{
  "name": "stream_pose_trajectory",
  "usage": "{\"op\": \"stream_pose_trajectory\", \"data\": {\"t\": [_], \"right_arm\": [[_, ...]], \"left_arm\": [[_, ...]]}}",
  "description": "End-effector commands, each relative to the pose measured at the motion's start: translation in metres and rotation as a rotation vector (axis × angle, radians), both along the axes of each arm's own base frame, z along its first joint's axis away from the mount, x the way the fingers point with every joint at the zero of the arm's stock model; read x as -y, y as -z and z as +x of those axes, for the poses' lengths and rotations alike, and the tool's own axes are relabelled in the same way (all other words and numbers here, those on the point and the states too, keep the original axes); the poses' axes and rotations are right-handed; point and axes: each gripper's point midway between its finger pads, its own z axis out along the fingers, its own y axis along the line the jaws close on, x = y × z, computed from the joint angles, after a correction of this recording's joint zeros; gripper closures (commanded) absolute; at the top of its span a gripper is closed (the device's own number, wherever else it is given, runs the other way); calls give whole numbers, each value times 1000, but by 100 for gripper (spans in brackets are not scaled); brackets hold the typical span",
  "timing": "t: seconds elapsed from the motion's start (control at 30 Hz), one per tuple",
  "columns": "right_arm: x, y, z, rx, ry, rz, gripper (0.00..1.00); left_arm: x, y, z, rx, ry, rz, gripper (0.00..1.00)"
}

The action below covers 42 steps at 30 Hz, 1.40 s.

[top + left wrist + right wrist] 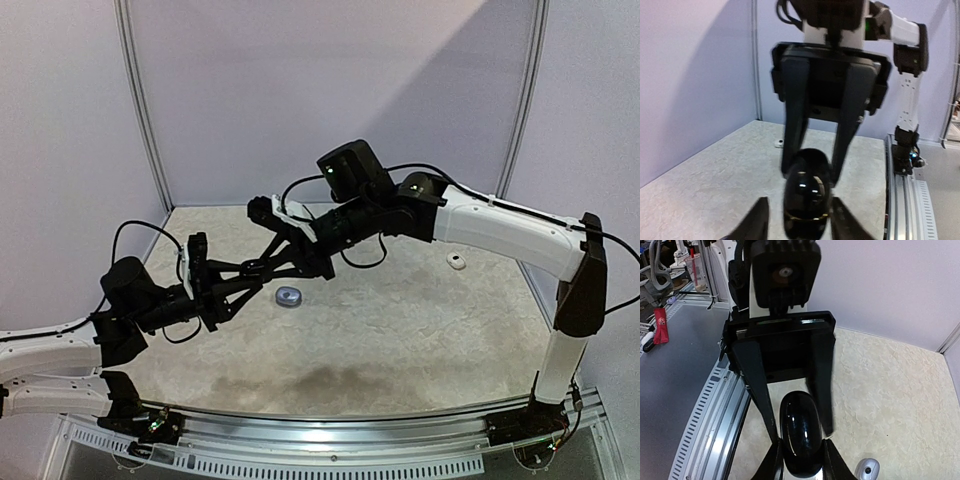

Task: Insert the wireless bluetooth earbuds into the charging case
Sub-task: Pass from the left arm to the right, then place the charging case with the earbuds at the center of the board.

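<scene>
Above the table (400,340), the black case (800,440) hangs in mid-air between both arms, the right gripper (801,447) pinched narrow on one end while the left gripper (799,210) flanks the other, though I can't tell if it grips; a silvery rounded object lies on the table below, a small white object (456,261) well to the right.

The black case (800,435) shines glossy and smooth; the tabletop (400,330) looks matt, stone-mottled.
</scene>
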Motion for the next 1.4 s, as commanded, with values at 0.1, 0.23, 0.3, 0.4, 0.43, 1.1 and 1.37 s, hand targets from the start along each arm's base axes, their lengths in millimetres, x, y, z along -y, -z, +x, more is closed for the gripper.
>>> {"op": "stream_pose_trajectory", "data": {"t": [0.1, 0.23, 0.3, 0.4, 0.43, 1.1, 1.37], "right_arm": [[36, 29, 82, -158, 291, -99, 100], [93, 79, 150, -410, 553, -233, 100], [127, 118, 172, -573, 691, -352, 100], [152, 179, 182, -782, 787, -494, 100], [157, 192, 183, -833, 809, -515, 100], [200, 234, 227, -798, 1027, -608, 1], [246, 131, 285, -408, 1286, -298, 1]], "left_arm": [[-17, -15, 25, 78, -184, -13, 1], [-21, -10, 29, 69, -217, 2, 1], [-20, -8, 28, 67, -210, 7, 1], [-20, -5, 27, 65, -205, 10, 1], [-20, -5, 27, 63, -206, 10, 1], [-38, 8, 47, -19, -352, 13, 1], [-126, 53, 105, -175, -818, 75, 1]]}}
